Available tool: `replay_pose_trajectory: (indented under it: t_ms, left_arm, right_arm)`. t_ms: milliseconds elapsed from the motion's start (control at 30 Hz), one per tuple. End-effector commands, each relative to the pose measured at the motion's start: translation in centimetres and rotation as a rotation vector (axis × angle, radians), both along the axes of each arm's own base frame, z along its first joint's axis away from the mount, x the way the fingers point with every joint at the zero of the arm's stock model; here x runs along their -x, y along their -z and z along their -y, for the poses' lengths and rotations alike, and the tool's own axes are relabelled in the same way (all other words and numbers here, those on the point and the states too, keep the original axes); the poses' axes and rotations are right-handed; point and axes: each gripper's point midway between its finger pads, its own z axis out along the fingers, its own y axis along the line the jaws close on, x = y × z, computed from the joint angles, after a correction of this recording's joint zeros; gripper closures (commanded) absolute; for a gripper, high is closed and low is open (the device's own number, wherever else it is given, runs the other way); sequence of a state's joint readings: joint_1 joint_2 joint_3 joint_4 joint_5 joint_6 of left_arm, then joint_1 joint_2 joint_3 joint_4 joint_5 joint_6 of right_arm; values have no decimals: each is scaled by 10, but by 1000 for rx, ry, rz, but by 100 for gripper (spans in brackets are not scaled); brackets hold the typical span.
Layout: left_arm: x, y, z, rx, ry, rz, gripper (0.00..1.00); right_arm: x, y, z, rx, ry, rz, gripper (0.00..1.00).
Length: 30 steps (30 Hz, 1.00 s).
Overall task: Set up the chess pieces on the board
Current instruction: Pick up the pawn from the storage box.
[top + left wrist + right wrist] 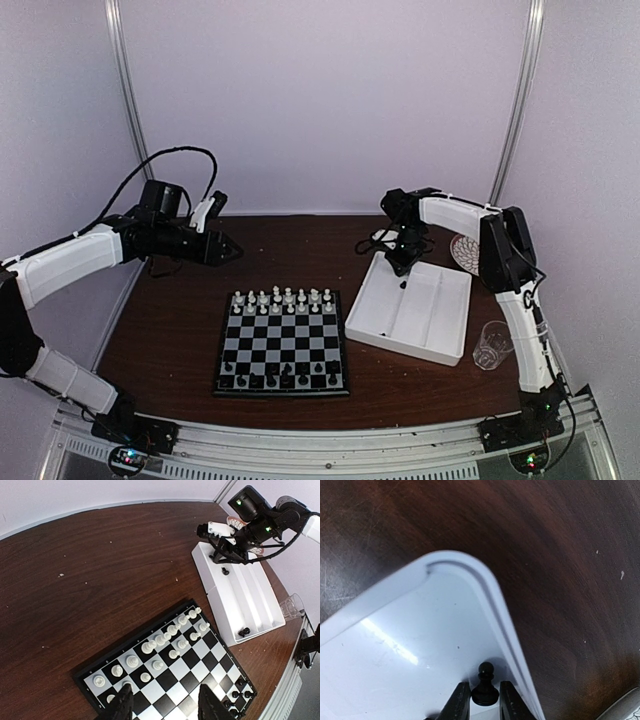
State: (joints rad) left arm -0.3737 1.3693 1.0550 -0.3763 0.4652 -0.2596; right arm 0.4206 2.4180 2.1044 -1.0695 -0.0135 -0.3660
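Listing the contents of the table as they stand.

Item: my right claw (403, 272). It reaches down into the far corner of the white tray (430, 325), on the side nearest the board. Its fingers (461, 700) stand one on each side of a black pawn (485, 684), very close to its base. Whether they press on it I cannot tell. The pawn lies on its side on the tray floor, just beside the rounded corner wall.

Item: my left claw (228, 250). It hangs above the table (170, 320), off the board's far left corner. Fingers apart, nothing between them.

Item: board (282, 345). Flat on the table between my two arms, just left of the tray and not touching it.

Item: white chessmen (282, 298). Ranged along the two far rows of the board.

Item: black chessmen (285, 378). Along the near edge, some in the nearest row, a few in the row behind, with gaps in both.

Item: second black piece (244, 631). In the tray toward its near end, well apart from the pawn.

Item: drinking glass (492, 345). Upright on the table, just beside the tray's near right corner.

Item: patterned disc (462, 250). On the table beyond the tray, partly hidden by my right arm.
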Motion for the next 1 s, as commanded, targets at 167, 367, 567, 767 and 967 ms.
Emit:
replay_pose_trajectory:
  t_ms: [167,367,567,767,967]
  left_arm:
    - [-5,-7,1,10,10,14,56]
    - [-8,-4,-1,2,-14,5,56]
    - [-7,-9,7,66,13,15,57]
    - [7,-16,52,185,86,-55,57]
    - [27,-23,122,255,139,-119,57]
  right_arm:
    - [-1,12,1,-62,64,-48,87]
    - [8,-27,-5,-139,56,-12,90]
    - [38,-88,-22,-311,-20,14,90]
    - [93,-130,-53,-551,-157,-31,90]
    - [148,-161,-77,-687,-333,-32,90]
